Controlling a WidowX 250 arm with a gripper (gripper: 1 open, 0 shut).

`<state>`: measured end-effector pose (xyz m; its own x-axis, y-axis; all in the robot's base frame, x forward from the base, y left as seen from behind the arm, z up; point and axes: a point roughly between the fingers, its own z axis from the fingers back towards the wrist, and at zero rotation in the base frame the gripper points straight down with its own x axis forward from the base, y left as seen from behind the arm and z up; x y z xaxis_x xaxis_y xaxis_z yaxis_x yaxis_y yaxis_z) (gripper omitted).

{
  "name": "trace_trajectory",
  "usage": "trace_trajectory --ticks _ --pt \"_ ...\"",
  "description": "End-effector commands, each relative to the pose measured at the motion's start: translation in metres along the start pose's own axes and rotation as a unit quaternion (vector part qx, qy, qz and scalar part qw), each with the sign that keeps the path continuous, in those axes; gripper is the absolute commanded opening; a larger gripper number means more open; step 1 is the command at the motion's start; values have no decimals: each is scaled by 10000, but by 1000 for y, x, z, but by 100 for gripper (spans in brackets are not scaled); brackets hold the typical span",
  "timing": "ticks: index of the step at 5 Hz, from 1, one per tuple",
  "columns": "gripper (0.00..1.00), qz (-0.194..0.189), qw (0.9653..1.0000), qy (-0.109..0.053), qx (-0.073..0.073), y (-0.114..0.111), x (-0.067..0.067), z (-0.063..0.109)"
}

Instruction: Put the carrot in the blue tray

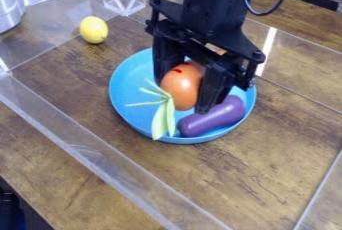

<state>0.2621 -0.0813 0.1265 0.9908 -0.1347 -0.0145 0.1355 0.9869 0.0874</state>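
Note:
The carrot (179,78), orange with pale green leaves trailing down to the left, is held roughly level between the black fingers of my gripper (185,92). The gripper points straight down and is shut on the carrot's orange body. It stands over the middle of the blue tray (124,82), a round shallow dish on the wooden table. The carrot's leaves reach the tray's floor near its front rim. Whether the orange body touches the floor is hidden by the fingers.
A purple eggplant (214,117) lies inside the tray at its front right, just right of the gripper. A yellow lemon (92,29) sits on the table at the back left. Clear plastic walls (80,149) border the work area at the front and left.

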Motion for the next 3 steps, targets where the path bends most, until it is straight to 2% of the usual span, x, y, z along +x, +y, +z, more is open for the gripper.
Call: trace_trajectory --ticks 1,2,3 --pt "0 -59 9995 -304 -29 -2 -2 18" --pt "0 -50 9996 -289 -15 -2 -2 17" --pt "0 -45 9995 -313 -15 -4 5 17"
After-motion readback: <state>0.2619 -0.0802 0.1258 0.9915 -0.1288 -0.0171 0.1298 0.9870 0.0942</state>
